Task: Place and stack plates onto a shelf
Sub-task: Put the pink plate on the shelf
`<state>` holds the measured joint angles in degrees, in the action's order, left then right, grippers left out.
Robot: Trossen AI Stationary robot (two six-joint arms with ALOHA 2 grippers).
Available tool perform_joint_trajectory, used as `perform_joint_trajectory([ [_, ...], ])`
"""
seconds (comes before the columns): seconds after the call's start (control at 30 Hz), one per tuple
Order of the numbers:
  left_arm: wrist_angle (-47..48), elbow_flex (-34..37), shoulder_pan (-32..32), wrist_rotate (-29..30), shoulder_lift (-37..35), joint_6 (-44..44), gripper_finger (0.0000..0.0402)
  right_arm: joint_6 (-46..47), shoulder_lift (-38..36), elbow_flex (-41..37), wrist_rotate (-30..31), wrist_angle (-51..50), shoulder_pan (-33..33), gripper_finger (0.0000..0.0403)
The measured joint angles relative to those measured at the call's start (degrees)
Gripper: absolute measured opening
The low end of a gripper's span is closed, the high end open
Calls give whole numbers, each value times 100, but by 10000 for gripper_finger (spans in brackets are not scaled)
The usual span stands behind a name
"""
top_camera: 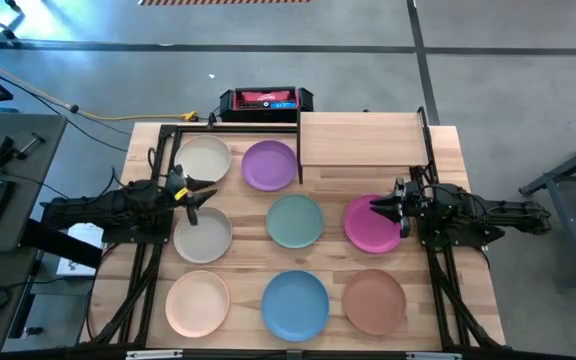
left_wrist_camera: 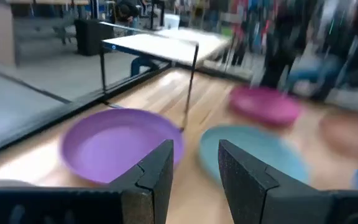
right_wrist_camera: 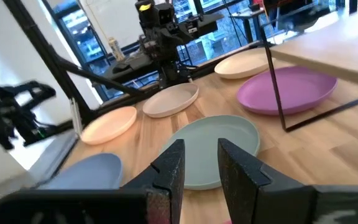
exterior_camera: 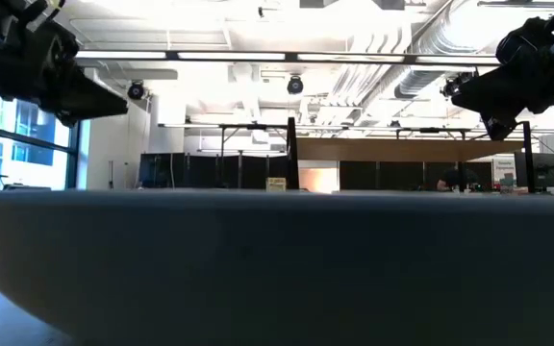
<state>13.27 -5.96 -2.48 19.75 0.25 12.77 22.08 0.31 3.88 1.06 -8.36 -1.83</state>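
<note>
High view: right hand [top_camera: 386, 210] over magenta plate [top_camera: 366, 228] (fingers narrowly parted, empty); left hand [top_camera: 194, 193] between cream plate [top_camera: 204, 160], grey-beige plate [top_camera: 206, 236], narrowly parted.

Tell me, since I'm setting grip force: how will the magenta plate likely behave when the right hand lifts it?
The magenta plate looks rigid and shallow, so it should stay stiff, not flex. Its matte finish probably gives some friction. Lying flat on the table, only its thin rim is graspable; held there by the right hand, it may tilt.

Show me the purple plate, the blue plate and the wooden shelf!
Round matte purple plate [top_camera: 269, 165], high view, on its centre.
Round matte blue plate [top_camera: 295, 303], high view, on its centre.
Pale-wood rectangular shelf [top_camera: 362, 139], high view, on its bare top board.
</note>
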Motion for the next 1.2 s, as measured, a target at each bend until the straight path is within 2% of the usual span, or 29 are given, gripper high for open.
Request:
perform_joint_trajectory([
  [0.17, -814, -2, 0, 1, -2, 2172, 115, 1270, 0, 0, 44, 0, -2, 81],
  [0.23, -1021, -2, -1, 38, -2, 2567, 115, 1432, -1, 0, 44, 0, 0, 81],
  [0.57, -1022, -2, -2, 107, 0, 2913, 115, 1072, -2, 0, 47, 0, 0, 81],
  [0.7, -1123, -2, -7, 170, 0, 2961, 115, 1257, 0, 0, 209, 43, 0, 81],
  [0.83, -1835, -2, -7, 263, 0, 3429, 115, 1319, 0, 0, 210, 680, 0, 81],
  [0.97, -2725, -2, -7, 242, 0, 3501, 115, 1045, 0, 32, 206, 1408, -2, 81],
  [1.2, -3205, -2, -7, 191, 10, 3519, 115, 723, 5, 475, 197, 1488, -2, 94],
])
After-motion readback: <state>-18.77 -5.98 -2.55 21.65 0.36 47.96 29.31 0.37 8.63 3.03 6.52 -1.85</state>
